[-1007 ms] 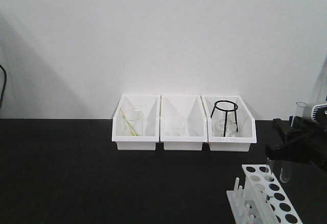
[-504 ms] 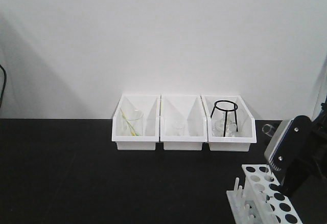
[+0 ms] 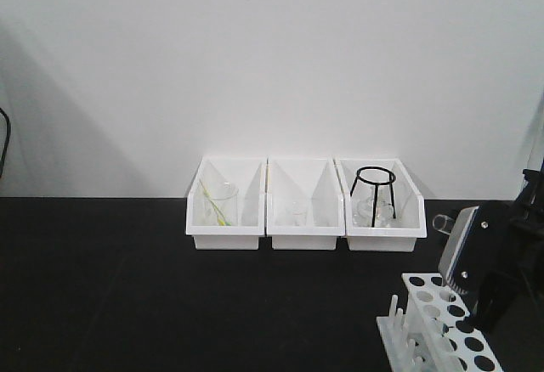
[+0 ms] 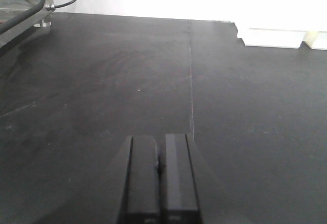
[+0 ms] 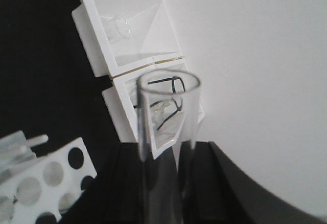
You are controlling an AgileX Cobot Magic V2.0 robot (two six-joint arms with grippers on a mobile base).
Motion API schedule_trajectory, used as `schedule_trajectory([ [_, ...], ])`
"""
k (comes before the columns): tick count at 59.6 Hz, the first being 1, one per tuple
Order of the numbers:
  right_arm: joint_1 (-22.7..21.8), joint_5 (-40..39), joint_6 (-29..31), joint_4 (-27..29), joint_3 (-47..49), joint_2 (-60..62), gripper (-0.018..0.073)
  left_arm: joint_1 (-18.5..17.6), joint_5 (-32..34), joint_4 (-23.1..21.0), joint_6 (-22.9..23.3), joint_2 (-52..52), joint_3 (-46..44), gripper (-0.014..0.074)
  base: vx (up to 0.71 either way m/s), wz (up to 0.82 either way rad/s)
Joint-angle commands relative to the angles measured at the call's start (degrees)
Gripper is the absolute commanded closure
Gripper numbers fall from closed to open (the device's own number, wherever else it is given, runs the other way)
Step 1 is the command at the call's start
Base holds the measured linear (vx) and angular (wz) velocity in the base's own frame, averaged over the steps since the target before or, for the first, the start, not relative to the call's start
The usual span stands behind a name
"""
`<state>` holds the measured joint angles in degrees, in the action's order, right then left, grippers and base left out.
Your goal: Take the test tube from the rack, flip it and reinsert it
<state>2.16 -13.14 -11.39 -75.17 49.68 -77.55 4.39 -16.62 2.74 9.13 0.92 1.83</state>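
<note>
Bench [image 3: 127, 287] under rack [image 3: 432, 300]. Right tool [image 5: 166, 193] just above rack, pinching test tube [image 5: 166, 116] – tube out of rack, lying sideways, flip looks half done. Left tool [image 4: 160, 178] pressed together, empty. To do – finish turn, push tube into rack hole.

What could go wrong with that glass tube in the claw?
The tube is held only by the right gripper's pinch; smooth glass could slip and drop onto the rack. It must also meet one round hole; slightly off, it could jam on the rack's top or tip it over.
</note>
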Motion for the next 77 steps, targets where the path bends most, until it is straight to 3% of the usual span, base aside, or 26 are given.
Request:
schedule_trajectory([
  [1,-0.3,-2.1,-4.2,7.3,2.1,1.9,0.0568,-0.4,5.0,-0.2,0.0,0.7,0.0,0.0603,0.00,0.00],
  [12,-0.3,-2.1,-8.2,19.4,2.1,1.9,0.0568,-0.4,5.0,-0.2,0.0,0.7,0.0,0.0603,0.00,0.00],
  [33,-0.3,-8.4,-12.4,48.7,1.8,-0.3,0.0568,-0.4,5.0,-0.2,0.0,0.7,0.0,0.0603,0.00,0.00],
  [42,-0.3,-23.4,-10.4,59.0,-3.1,-2.7,0.0568,-0.4,5.0,-0.2,0.0,0.7,0.0,0.0603,0.00,0.00],
  [50,-0.3,-32.9,-4.4,61.4,-8.6,-5.7,0.0568,-0.4,5.0,-0.2,0.0,0.7,0.0,0.0603,0.00,0.00],
  [65,-0.3,-34.3,1.2,62.7,-10.6,-11.0,0.0568,-0.4,5.0,-0.2,0.0,0.7,0.0,0.0603,0.00,0.00],
  [77,-0.3,-36.4,1.3,62.5,-10.6,-14.8,0.0568,-0.4,5.0,-0.2,0.0,0.7,0.0,0.0603,0.00,0.00],
])
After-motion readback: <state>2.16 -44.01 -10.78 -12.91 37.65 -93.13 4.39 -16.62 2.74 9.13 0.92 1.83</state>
